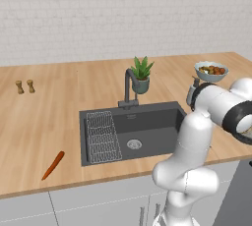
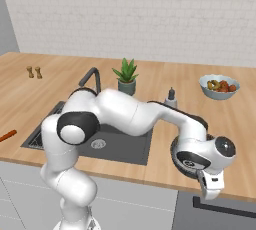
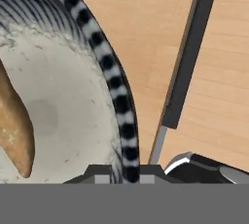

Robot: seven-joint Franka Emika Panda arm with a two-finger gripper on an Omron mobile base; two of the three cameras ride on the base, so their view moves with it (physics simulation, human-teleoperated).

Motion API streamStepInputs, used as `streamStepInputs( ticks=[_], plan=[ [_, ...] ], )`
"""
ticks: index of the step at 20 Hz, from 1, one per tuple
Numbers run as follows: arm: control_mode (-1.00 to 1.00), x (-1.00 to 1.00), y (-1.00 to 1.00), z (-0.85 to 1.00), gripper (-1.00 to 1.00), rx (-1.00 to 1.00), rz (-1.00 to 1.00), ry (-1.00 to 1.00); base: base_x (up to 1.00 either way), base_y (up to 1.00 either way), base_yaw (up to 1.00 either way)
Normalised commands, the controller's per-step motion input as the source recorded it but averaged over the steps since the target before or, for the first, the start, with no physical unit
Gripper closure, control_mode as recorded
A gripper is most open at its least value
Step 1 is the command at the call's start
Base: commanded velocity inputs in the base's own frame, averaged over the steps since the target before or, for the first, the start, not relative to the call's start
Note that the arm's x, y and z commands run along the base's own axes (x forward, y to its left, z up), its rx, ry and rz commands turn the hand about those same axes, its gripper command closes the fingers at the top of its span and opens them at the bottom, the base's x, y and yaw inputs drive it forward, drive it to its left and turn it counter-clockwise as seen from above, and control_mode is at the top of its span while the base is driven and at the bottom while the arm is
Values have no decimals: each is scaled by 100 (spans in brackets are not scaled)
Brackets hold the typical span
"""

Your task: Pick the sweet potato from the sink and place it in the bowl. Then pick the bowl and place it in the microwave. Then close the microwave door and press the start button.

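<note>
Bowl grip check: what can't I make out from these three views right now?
- Bowl: in the hand view, cut off by the left and top edges; in the right base view, mostly behind the arm's wrist.
- Sweet potato: one tan end shows inside the bowl; the rest runs off the left edge.
- Gripper: fingertips straddle the bowl's rim, but the contact is hidden at the bottom of the hand view.
- Microwave: outside all three frames.

Even bright light, soft shadows, slightly blurry
</note>
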Motion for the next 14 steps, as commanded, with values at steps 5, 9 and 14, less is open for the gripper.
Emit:
streamStepInputs(
  ticks=[5, 9, 14],
  plan=[
    [-100, -42, 16, 76, 100, 0, 0, -20, 0, 0, 0],
    [-100, -23, 44, 70, 100, 0, 0, -15, 0, 0, 0],
    [-100, 0, 69, 44, 100, 0, 0, 0, 0, 0, 0]
  ],
)
